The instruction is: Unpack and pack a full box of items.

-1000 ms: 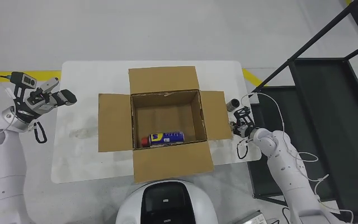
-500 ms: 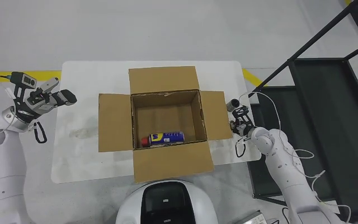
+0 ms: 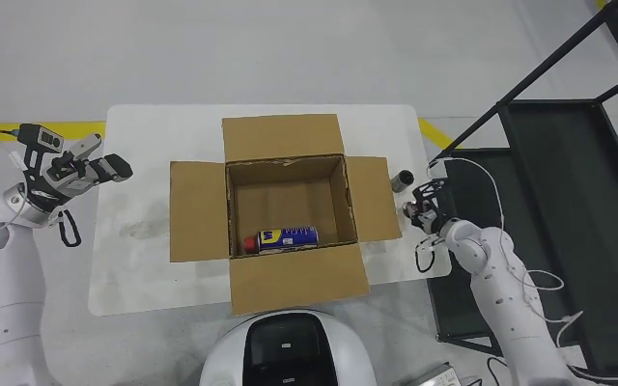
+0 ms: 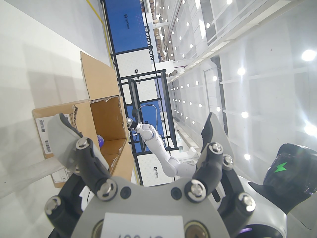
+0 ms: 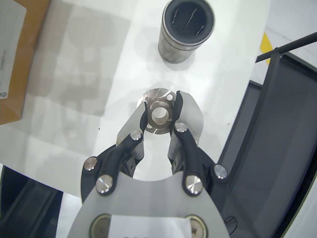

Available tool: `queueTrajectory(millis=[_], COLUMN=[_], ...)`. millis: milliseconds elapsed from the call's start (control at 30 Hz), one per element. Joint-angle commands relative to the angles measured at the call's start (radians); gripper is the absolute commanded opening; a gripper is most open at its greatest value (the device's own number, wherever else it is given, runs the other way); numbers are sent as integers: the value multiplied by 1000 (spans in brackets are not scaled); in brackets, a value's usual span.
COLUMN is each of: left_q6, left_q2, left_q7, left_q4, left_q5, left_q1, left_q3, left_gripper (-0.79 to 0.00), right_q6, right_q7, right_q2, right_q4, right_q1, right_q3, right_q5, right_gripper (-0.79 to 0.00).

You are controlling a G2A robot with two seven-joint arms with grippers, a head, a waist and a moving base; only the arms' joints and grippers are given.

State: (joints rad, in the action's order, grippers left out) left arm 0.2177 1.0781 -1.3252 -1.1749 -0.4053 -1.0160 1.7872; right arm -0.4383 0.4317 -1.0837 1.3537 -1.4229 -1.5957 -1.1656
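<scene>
An open cardboard box (image 3: 287,205) sits mid-table with its flaps spread; a blue and yellow spray can (image 3: 287,236) lies inside along the near wall. At the table's right edge my right gripper (image 5: 159,115) is shut on a small metal flanged bushing (image 5: 158,116), its fingers clamping the hub just over the table. An upright grey metal cylinder with a black rim (image 5: 184,40) stands a little beyond it, also seen as the cylinder (image 3: 402,179). My left gripper (image 4: 133,130) hangs open with nothing between its fingers, off the table's left edge, as the left gripper (image 3: 108,168).
The white table (image 3: 145,145) has bare surface left of the box. A black metal rack (image 3: 541,164) stands close to the right edge, beside my right arm. The box's right flap (image 5: 22,48) lies near the bushing.
My right gripper has shifted slightly to the right, away from the box flap toward the table's edge. The left arm, box and spray can have not moved.
</scene>
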Motion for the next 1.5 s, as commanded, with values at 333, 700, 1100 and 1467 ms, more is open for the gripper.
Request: queueTrajectory(millis=[333,700,1100,1467], left_q6=[0,0,0,0], left_q2=[0,0,0,0], left_q7=[0,0,0,0], left_q4=[0,0,0,0], left_q5=[0,0,0,0], left_q1=[0,0,0,0], left_q3=[0,0,0,0], left_gripper=[0,0,0,0], right_q6=[-74,-102,-67,-18], right_q7=[21,152,290,290], right_q2=[18,-1,-64,-127], right_q4=[485,550,277,4], right_q1=[-180,29,347,511], right_q3=[-105,227,579,745], right_q5=[50,-33,-41,-11], right_gripper=[-785,-785,-785,-785])
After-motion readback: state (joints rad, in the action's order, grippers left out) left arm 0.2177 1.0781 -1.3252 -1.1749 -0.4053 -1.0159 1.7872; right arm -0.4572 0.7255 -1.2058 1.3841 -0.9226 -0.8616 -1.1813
